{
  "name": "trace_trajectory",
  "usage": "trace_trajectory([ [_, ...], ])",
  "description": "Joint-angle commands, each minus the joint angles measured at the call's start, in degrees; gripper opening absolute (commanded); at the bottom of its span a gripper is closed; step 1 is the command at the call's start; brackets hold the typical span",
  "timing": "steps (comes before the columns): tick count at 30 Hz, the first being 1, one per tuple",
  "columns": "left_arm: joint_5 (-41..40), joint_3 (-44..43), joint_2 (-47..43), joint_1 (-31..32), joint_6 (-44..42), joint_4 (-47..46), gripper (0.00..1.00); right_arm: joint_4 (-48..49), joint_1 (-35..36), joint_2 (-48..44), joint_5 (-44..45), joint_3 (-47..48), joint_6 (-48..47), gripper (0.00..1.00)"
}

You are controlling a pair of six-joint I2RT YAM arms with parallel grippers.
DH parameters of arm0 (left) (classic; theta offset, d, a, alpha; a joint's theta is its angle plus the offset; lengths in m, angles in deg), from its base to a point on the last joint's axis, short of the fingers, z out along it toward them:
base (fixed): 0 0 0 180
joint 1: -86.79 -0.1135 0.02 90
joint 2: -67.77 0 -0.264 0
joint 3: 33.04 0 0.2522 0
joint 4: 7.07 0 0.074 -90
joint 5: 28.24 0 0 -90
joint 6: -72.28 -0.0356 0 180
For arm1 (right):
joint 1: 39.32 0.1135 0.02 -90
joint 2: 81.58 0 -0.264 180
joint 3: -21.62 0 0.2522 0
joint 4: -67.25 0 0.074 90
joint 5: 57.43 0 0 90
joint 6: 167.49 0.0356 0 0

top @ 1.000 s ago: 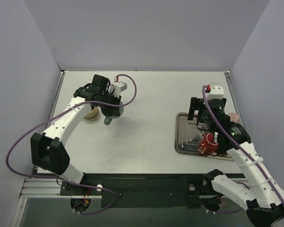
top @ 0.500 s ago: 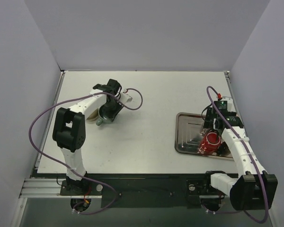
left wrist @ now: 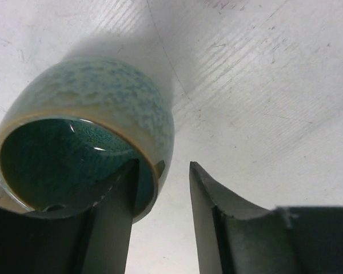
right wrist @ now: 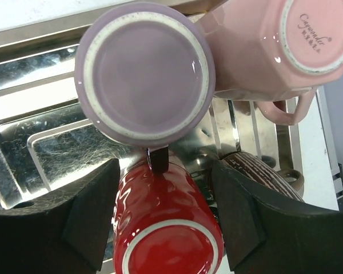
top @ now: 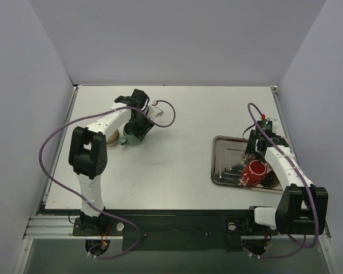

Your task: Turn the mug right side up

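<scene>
A second before, the left arm had been reared up over the far-left part of the table [top: 177, 114], with the green speckled mug [left wrist: 91, 108] hanging under it, handle pointing down toward the near edge. By this moment the arm had stretched out low and turned at the wrist. The mug sat close beside a tan vessel [top: 110, 137], with its handle swung round to the near-left. From the wrist camera I could look straight into its dark teal mouth, and its shadow met its far side on the tabletop. I judged it to be standing mouth-up or very nearly so, though whether the base lay flat I could not see. The left gripper [left wrist: 162, 165] straddled the rim, one finger inside the cup and the other outside. The two were parted, with a sliver of daylight between the outer finger and the glaze, so it looked like a release rather than a grip. If so, the turning was all but done and only a clean withdrawal remained. The right arm had folded lower over the steel tray [top: 220, 160], and nothing in the tray had shifted. The right gripper [right wrist: 164, 165] hung with its fingers spread wide above the red mug [right wrist: 166, 240], next to a purple mug [right wrist: 146, 71] and a pink mug [right wrist: 257, 51], both bottom-up.
</scene>
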Motion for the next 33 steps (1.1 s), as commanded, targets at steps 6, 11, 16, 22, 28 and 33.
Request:
trace_trajectory([
  [6, 5.1, -0.56, -9.83, 0.04, 0.56, -1.76, 0.59, 6.27, -1.21, 5.6, -1.45, -0.93, -0.15, 0.47],
  [11, 7.65, 0.33, -14.49, 0.21, 1.09, -1.85, 0.6, 7.23, -1.12, 7.79, -1.54, -1.11, -0.51, 0.28],
  [16, 13.61, 0.41, -17.66, 0.21, 1.97, -0.09, 0.62, 8.55, -1.12, 6.57, -2.15, -1.72, -1.21, 0.0],
  [22, 23.37, 4.19, -25.92, 0.21, 4.78, -3.16, 0.65, 12.41, 3.34, -3.0, -2.17, -3.39, -2.7, 0.0],
  [28, 31.65, 8.32, -34.35, 0.04, 9.52, -7.46, 0.72, 13.83, 9.69, -15.48, 0.49, -1.99, -4.29, 0.0],
  [33, 40.24, 11.04, -37.7, -0.57, 16.54, -11.51, 0.77, 14.61, 11.7, -21.02, -5.75, 0.3, 0.1, 0.0],
])
